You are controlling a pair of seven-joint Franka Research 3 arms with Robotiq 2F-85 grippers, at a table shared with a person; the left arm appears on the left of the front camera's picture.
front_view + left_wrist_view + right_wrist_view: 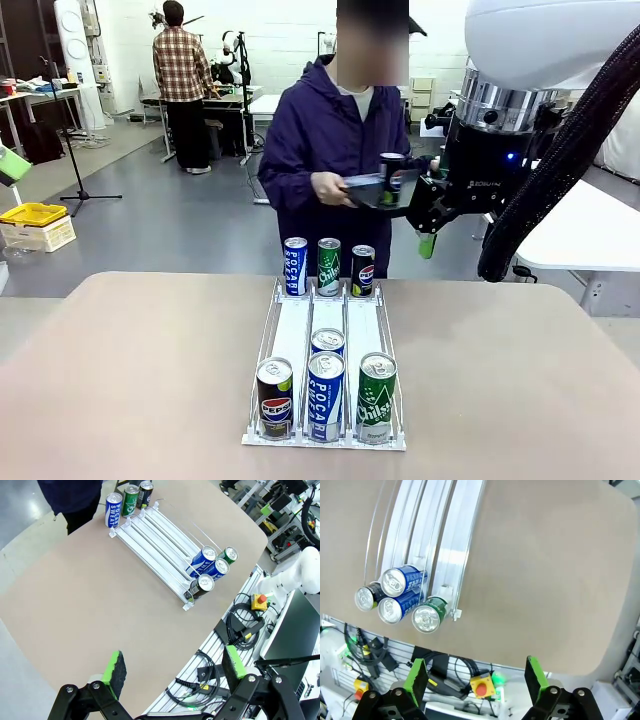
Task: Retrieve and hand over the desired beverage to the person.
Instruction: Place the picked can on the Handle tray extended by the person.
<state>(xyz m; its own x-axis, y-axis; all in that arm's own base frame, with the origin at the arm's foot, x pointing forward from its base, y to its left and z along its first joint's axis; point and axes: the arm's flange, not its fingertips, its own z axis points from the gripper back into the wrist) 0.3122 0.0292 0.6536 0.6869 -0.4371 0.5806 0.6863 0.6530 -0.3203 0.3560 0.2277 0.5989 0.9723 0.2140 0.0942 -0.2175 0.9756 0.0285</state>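
Both pairs of jaws are seen standing wide apart with nothing between them. The right gripper [428,215] is raised well above the table, to the right of the near end of the can rack [325,340]; the left gripper [172,672] hangs high over the table's near edge, well short of the rack.

Well away from the right gripper a dark can [391,176] is held by the person [335,150], who stands behind the rack's far end. The handover is judged done or nearly so; the right arm is already drawn back clear of the person's hands.

Four cans are stood at the rack's near end and three at its far end. The rack is set on a plain tan table [130,380]. Behind it an open workshop is seen, with grey floor, benches and a yellow bin [33,214].
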